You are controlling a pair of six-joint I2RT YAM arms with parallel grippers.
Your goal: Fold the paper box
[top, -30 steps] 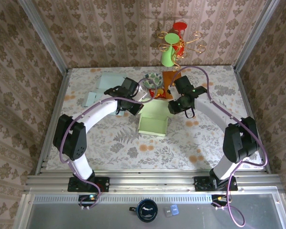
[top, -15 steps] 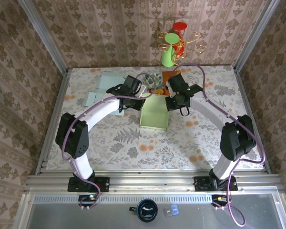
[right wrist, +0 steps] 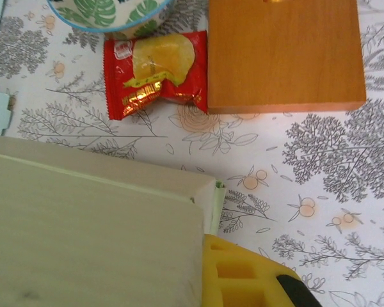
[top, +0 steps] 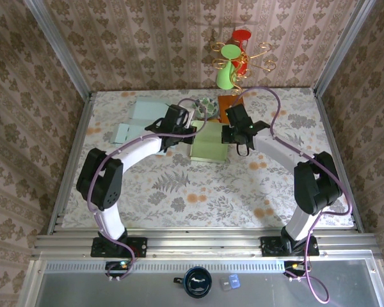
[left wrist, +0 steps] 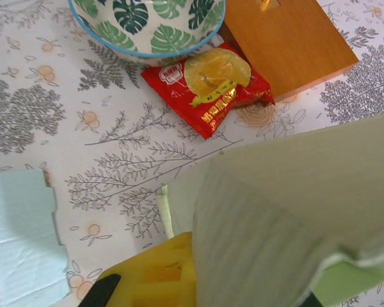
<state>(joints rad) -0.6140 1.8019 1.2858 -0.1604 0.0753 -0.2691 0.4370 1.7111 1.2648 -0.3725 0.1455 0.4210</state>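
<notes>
Pale green paper box (top: 209,147) gripped at its far corners by the left jaws and the right jaws; red snack packet (right wrist: 155,73) beyond, lettering illegible.

This is a robot test cell in a lab, dressed to look like a home. The walls (top: 147,38) are flat panels with old-fashioned patterned wallpaper, but bare metal posts (top: 61,48) hold them at the corners. The table (top: 179,192) has a cloth printed with flowers and leaves. On it stand homely things: a bowl (left wrist: 147,29) with a leaf pattern, a red snack packet (left wrist: 208,86), a wooden block (right wrist: 281,54) and a wire ornament (top: 233,61). The left arm (top: 131,150) and right arm (top: 281,152) are bolted to a metal rail (top: 205,246), with purple cables along them.
</notes>
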